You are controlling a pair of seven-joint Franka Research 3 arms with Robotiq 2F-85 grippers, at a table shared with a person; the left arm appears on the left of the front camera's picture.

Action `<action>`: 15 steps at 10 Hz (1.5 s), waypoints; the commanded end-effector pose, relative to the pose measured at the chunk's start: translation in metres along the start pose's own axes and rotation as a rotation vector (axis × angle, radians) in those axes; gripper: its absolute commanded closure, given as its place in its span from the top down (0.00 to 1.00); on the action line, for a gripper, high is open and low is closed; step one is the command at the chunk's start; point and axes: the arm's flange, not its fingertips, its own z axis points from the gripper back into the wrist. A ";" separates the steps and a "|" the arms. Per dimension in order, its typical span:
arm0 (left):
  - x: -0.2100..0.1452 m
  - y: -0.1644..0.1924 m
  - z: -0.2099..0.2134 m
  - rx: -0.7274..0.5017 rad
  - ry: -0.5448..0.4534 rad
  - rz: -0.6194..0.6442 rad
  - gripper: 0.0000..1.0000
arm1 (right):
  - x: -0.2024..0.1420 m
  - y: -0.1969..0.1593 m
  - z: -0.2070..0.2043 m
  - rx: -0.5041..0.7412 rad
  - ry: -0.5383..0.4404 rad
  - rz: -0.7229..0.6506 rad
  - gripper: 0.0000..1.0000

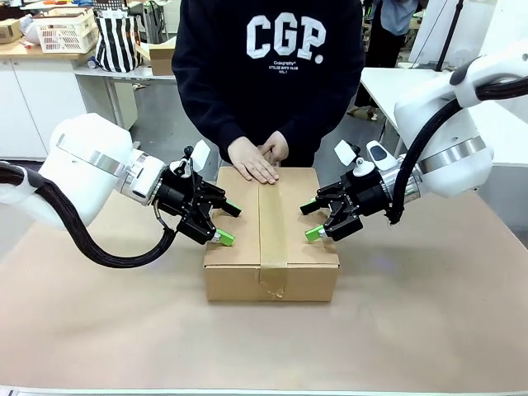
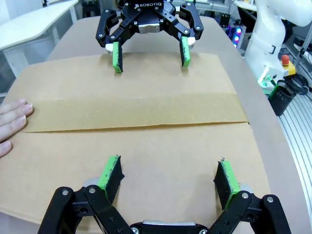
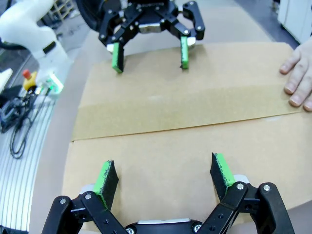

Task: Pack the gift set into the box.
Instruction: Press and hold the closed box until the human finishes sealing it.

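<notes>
Box (image 1: 271,239): on desk (image 1: 429,313), flaps closed, taped along seam. Person's hand (image 1: 252,159) presses far edge, steadying it. Left gripper (image 1: 226,223), right gripper (image 1: 311,221): both open, flanking the sides, empty.

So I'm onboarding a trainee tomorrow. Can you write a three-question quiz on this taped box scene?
1. True or false: the box has its flaps closed with a tape strip along the seam.
2. Whose hand presses the box's far end: A) the person's, B) nobody's?
3. Fill in: the left gripper and the right gripper are both ____, flanking the box top.

Key: 1 true; 2 A; 3 open.
</notes>
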 end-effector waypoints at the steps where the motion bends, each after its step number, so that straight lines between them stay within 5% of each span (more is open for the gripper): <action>1: -0.002 0.000 -0.001 0.002 -0.012 0.008 1.00 | -0.002 0.001 -0.001 -0.006 0.004 -0.006 1.00; 15: -0.002 0.000 -0.001 0.002 -0.012 0.008 1.00 | -0.002 0.001 -0.001 -0.006 0.004 -0.006 1.00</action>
